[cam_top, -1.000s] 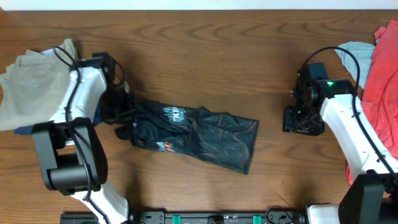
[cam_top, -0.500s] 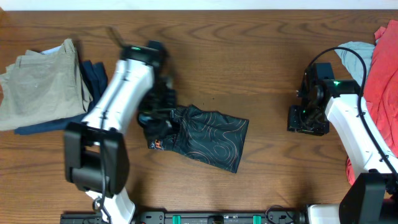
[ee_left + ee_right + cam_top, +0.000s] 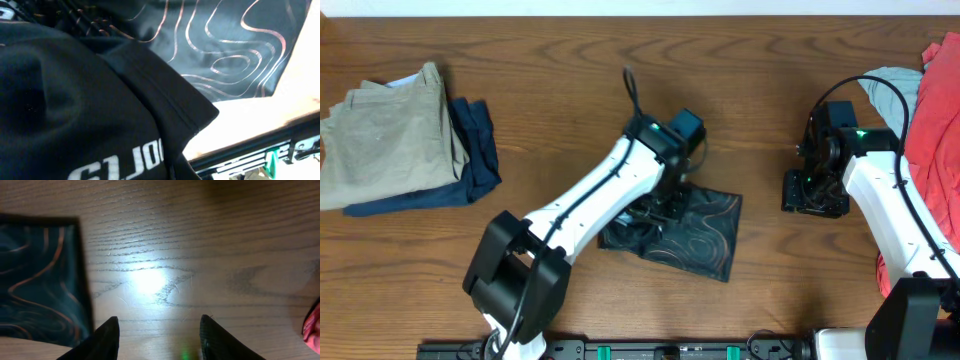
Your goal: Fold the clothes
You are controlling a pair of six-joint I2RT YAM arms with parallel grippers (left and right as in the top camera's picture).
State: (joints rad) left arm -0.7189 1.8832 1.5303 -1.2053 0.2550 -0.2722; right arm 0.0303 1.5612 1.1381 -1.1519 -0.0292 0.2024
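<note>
The black jersey (image 3: 695, 232) with orange contour lines lies folded over itself at the table's middle.

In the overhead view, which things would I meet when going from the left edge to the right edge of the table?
khaki trousers → navy garment → black jersey → right gripper → red garment

The black short-sleeved cycling jersey (image 3: 705, 235) is patterned with thin orange contour lines and has white block lettering. The folded cloth trousers (image 3: 380, 130) are khaki, and the crumpled garment (image 3: 475, 160) beside them is navy. One heaped garment (image 3: 935, 110) is plain red, another (image 3: 890, 85) pale blue. The wooden table (image 3: 570, 60) is brown with a dark grain.
</note>
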